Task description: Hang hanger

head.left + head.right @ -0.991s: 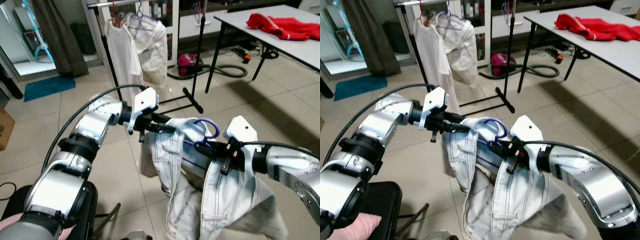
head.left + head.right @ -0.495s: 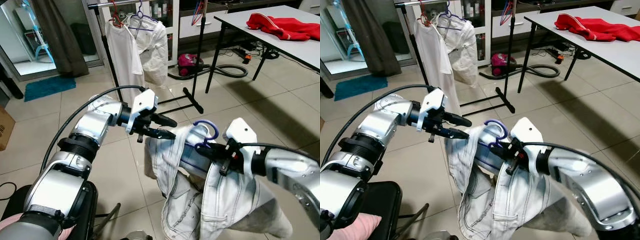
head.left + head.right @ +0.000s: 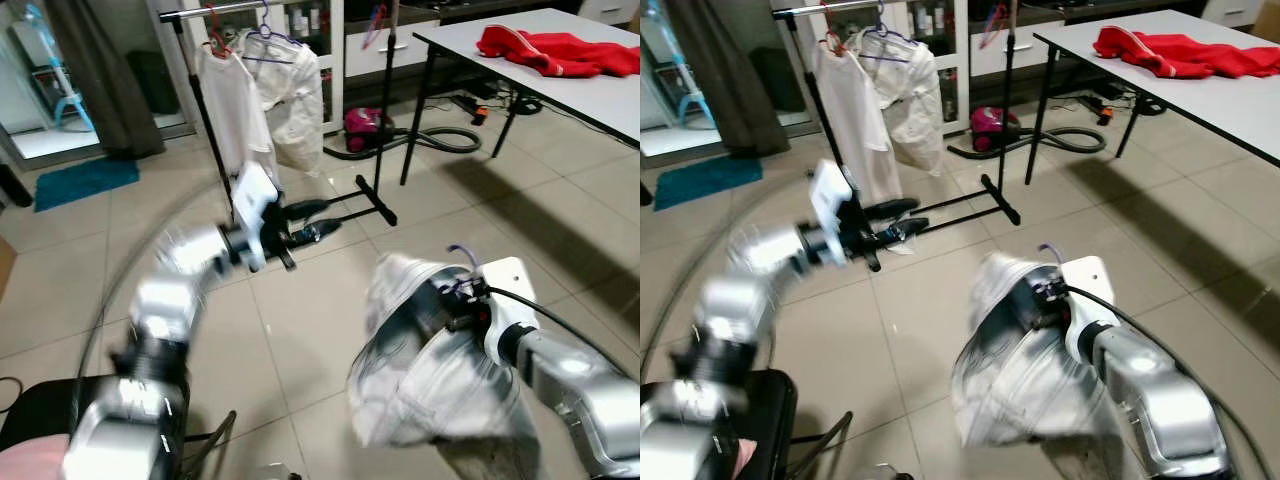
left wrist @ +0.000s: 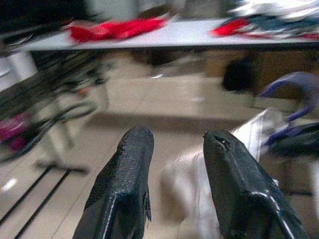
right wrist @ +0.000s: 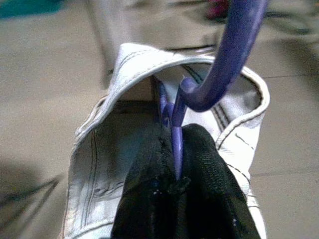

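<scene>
Floor tiles (image 3: 330, 330) spread out below me, with a white surface (image 3: 560, 75) far off on my right and a red cloth (image 3: 555, 50) lying on it. Ahead stands the clothes rack (image 3: 215, 120) with pale clothes (image 3: 270, 100) hanging on it. My right arm is bent in front of me and low. Its right tool (image 5: 175, 164) is pinched tight on the purple hanger (image 5: 219, 69), just under the hook. A white denim jacket hangs from that hanger, well apart from the rack. My left arm reaches out straight toward the rack. Its left tool (image 4: 172, 164) is parted and holds nothing.
</scene>
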